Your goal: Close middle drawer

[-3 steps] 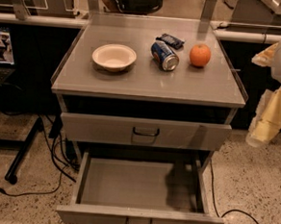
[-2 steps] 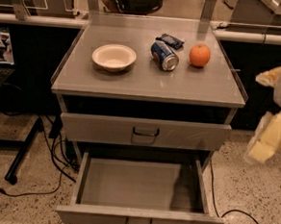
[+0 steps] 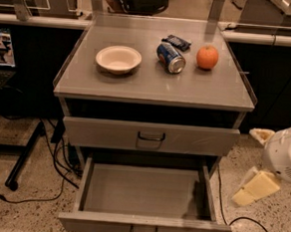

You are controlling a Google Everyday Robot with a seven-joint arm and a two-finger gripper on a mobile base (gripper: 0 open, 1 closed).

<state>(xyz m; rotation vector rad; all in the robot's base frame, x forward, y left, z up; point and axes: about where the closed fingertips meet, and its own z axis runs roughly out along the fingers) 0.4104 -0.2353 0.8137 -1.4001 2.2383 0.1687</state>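
Observation:
The middle drawer (image 3: 145, 193) is pulled far out at the bottom of the grey cabinet. It is an empty shallow tray, and its flat front (image 3: 103, 224) carries a small loop handle (image 3: 144, 231). Above it the taller-fronted top drawer (image 3: 99, 133) is pushed in. The lowest drawer is hidden beneath. My gripper (image 3: 255, 186), on a white arm with cream-coloured ends, hangs to the right of the cabinet at the height of the open drawer. It is apart from the drawer and touches nothing.
On the cabinet top (image 3: 137, 85) stand a white bowl (image 3: 118, 59), a tipped blue can (image 3: 170, 57), a dark wrapper (image 3: 176, 41) and an orange (image 3: 207, 57). Cables (image 3: 247, 230) lie on the speckled floor right and left. A black stand leg (image 3: 25, 154) is at left.
My arm has dropped lower on the right side of the cabinet, from top-drawer height to open-drawer height. The drawers have not moved.

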